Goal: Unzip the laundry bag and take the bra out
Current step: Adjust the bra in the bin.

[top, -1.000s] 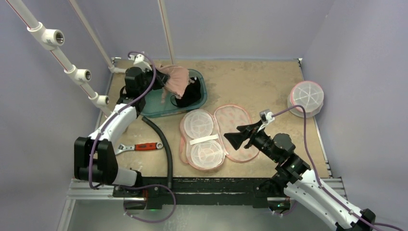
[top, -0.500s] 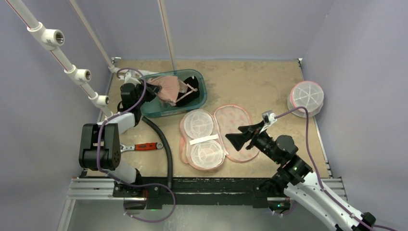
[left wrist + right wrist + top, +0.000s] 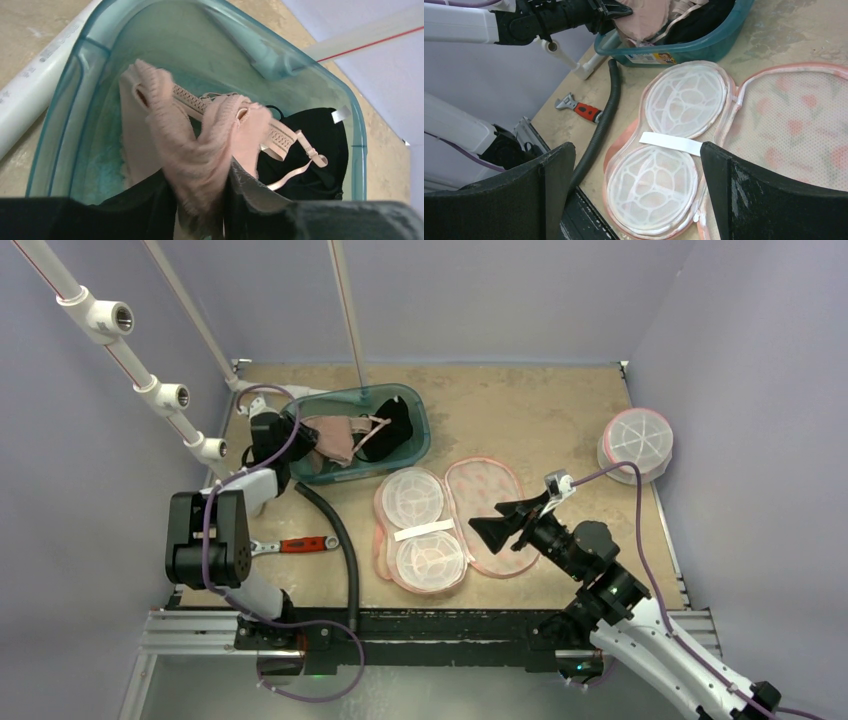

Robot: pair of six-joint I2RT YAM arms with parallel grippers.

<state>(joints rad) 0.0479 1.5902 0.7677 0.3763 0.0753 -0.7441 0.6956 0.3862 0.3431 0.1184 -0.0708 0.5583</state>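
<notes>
The laundry bag [image 3: 450, 525] lies unzipped and spread open mid-table, its white cage domes [image 3: 415, 530] on the left half and its mesh lid [image 3: 497, 510] on the right. The pink bra [image 3: 338, 437] lies in the teal basin [image 3: 424, 436] at the back left, next to a black garment [image 3: 395, 423]. My left gripper [image 3: 302, 440] is opening around the bra [image 3: 200, 160] low inside the basin [image 3: 65, 115]. My right gripper [image 3: 490, 530] is open and empty, hovering over the bag [image 3: 664, 150].
A red-handled wrench [image 3: 295, 544] and a black corrugated hose [image 3: 340, 540] lie left of the bag. A second round mesh bag [image 3: 636, 443] stands at the right edge. White PVC pipes [image 3: 140, 350] run along the left wall. The black garment [image 3: 310, 165] fills the basin's far end.
My left gripper has lowered the pink bra from above the basin down into it and drawn back to the left. The right arm has barely moved.
</notes>
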